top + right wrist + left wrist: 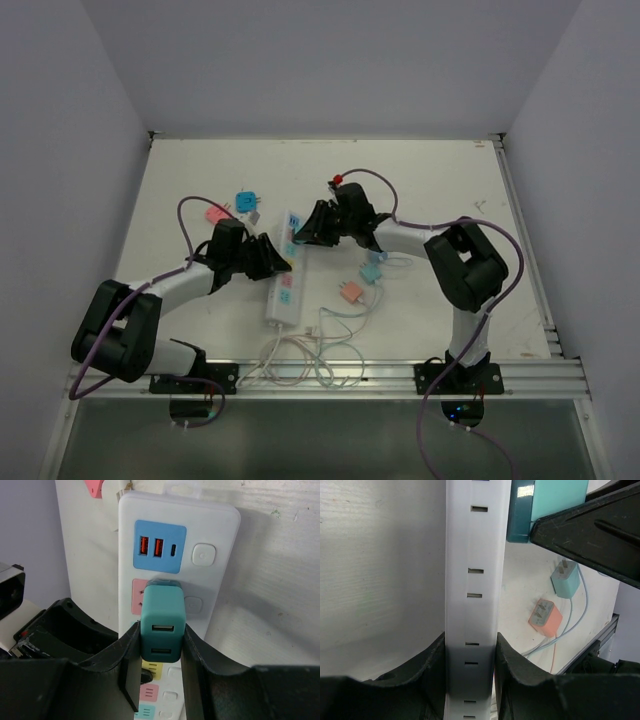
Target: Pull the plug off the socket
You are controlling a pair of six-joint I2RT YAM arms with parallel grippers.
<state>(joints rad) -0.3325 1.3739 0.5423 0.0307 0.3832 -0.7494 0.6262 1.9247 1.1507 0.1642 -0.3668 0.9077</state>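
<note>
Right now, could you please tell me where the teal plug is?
In the right wrist view, the teal plug sits centre-frame in the right gripper, against the socket at its pink outlet, below the blue USB panel.

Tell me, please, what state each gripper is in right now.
Left gripper: closed on the power strip, gripping its outlet face and underside.
Right gripper: closed on the teal plug.

White table (430, 180): socket (284, 275), adapters (350, 292), cords (300, 362)

Smooth white plastic socket (210, 545), matt teal plastic plug (162, 620).
</note>
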